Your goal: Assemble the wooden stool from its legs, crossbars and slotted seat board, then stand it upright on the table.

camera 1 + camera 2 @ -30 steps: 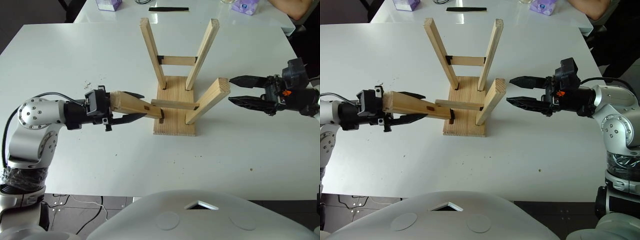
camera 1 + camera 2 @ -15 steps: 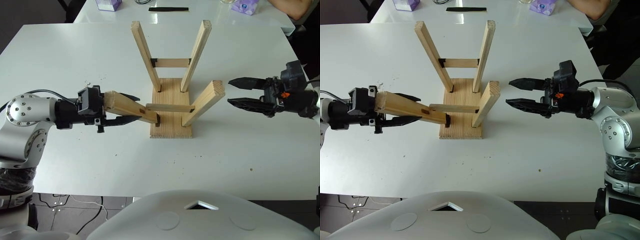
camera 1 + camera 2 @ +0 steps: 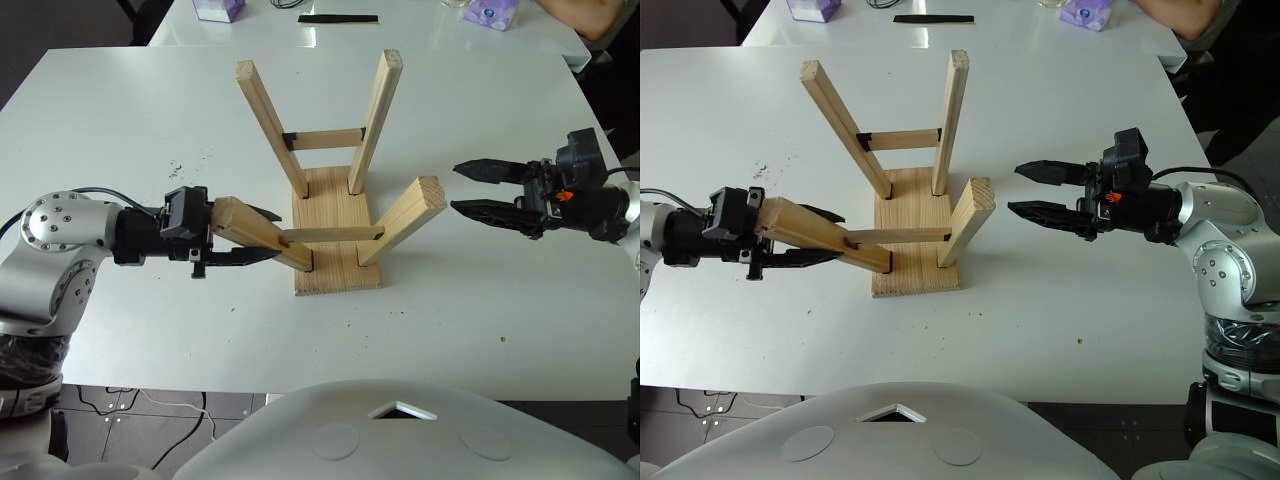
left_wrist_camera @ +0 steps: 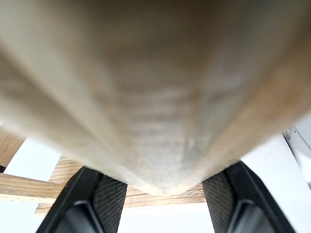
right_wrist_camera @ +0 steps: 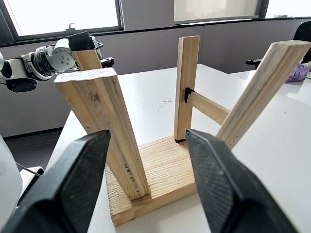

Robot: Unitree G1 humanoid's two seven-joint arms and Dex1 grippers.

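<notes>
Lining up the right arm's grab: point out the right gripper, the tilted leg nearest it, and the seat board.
right gripper [image 3: 454, 187], left eye view, midway between its open fingertips.
tilted leg [image 3: 402, 222], left eye view, middle of its length.
seat board [image 3: 335, 272], left eye view, bare part nearest the robot.

— What's on the far white table [image 3: 420, 25]?
— A purple tissue box [image 3: 217, 9] at its left end, another purple box [image 3: 490, 12] toward the right, and a flat black strip [image 3: 338, 18] between them.
— Nearer?
— Dark specks [image 3: 185, 163] toward the near white table's [image 3: 120, 110] left edge.

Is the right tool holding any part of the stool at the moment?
No, the right tool hangs open, apart from the stool.
</notes>
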